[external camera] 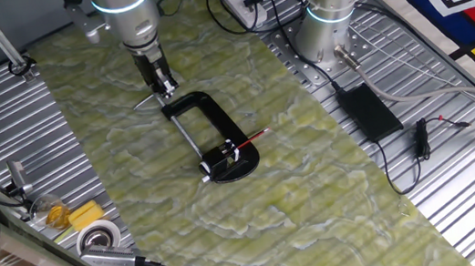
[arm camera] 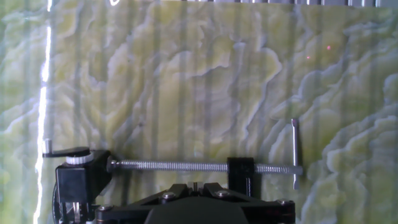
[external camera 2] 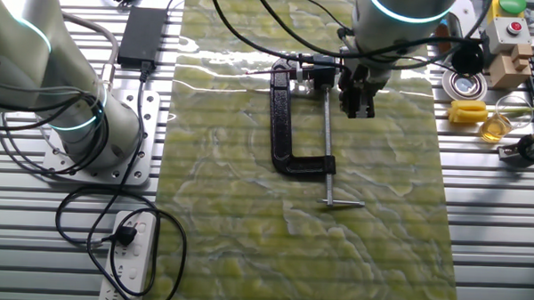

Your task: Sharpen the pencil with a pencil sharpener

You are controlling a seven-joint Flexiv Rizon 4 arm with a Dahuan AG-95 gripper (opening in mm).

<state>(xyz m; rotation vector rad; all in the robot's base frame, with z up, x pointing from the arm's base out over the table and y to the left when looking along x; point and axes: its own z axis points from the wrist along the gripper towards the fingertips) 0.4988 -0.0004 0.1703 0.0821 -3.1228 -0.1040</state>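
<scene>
The pencil sharpener (external camera: 230, 162), a boxy black block, lies on the green mat in a clamp with a black C-shaped frame (external camera: 200, 108) and a silver rod (external camera 2: 327, 143) ending in a T-handle (external camera 2: 343, 203). The red pencil (external camera: 255, 137) sticks out of the sharpener over the frame, pointing right. My gripper (external camera: 161, 81) hovers above the mat beside the rod and frame, with its fingers together and nothing between them. In the other fixed view the gripper (external camera 2: 356, 101) hangs next to the rod. The hand view shows the rod (arm camera: 180, 166) and T-handle (arm camera: 295, 152) just ahead of my gripper (arm camera: 193, 186). The pencil is out of sight there.
A black power brick (external camera: 368, 108) and a cable with red wires (external camera: 443, 120) lie on the metal table to the right. A second arm's base (external camera: 328, 20) stands behind. A tape roll (external camera: 96, 234) and a yellow block (external camera: 85, 214) sit at the left. A power strip (external camera 2: 130, 252) lies nearby.
</scene>
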